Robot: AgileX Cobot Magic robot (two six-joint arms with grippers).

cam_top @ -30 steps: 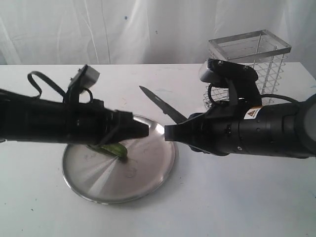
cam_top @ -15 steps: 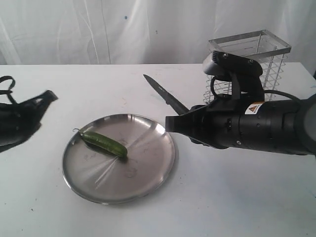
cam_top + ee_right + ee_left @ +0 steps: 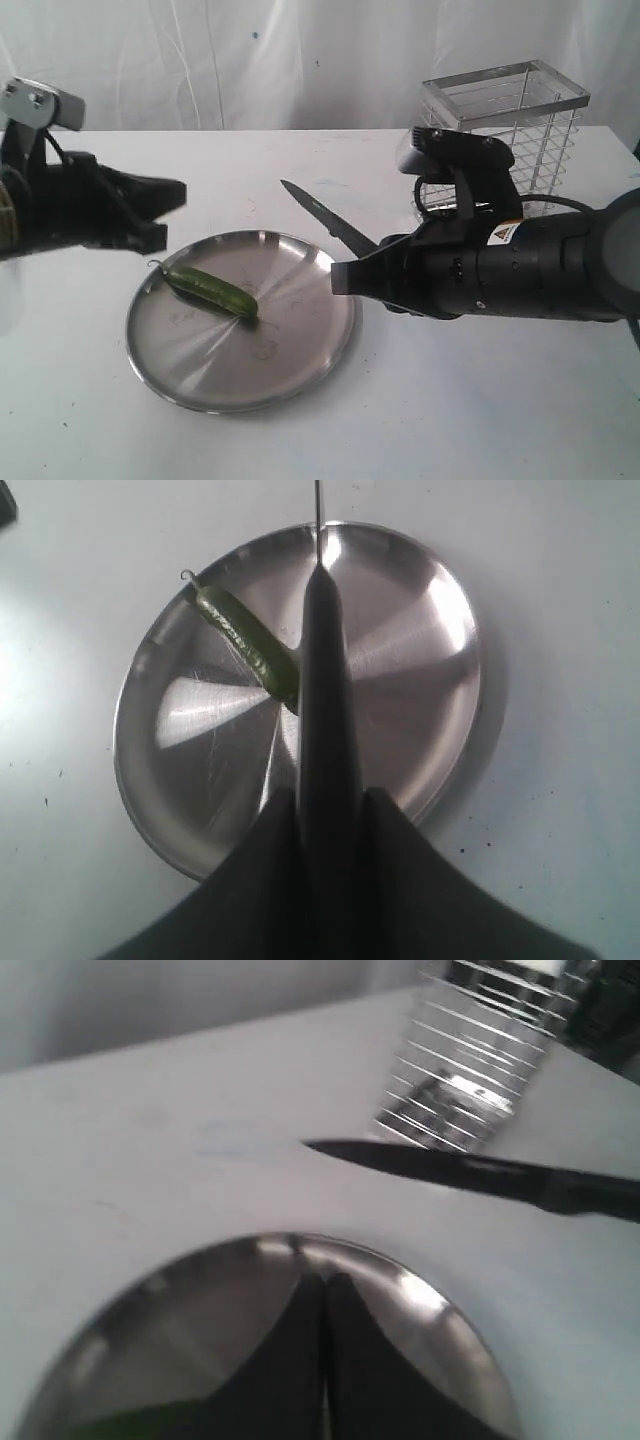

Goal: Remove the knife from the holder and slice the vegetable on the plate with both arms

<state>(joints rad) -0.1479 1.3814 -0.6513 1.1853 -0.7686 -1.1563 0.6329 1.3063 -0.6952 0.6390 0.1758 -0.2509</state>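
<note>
Found the left hand [image 3: 165,212] shut and empty just left of the plate [image 3: 240,405] — vegetable [image 3: 212,290] lying on its left half — then the knife [image 3: 325,218] clamped in the right hand [image 3: 345,275], blade raised, holder [image 3: 510,120] behind on the counter [image 3: 500,400].

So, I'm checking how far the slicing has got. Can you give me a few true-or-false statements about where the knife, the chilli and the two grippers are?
1. The right gripper holds the knife. True.
2. The chilli lies in two pieces. False: it lies whole on the plate, stem attached.
3. The left gripper presses down on the chilli. False: it hangs clear of the chilli, jaws shut.
4. The holder stands upright on the table, beyond the right arm. True.
</note>
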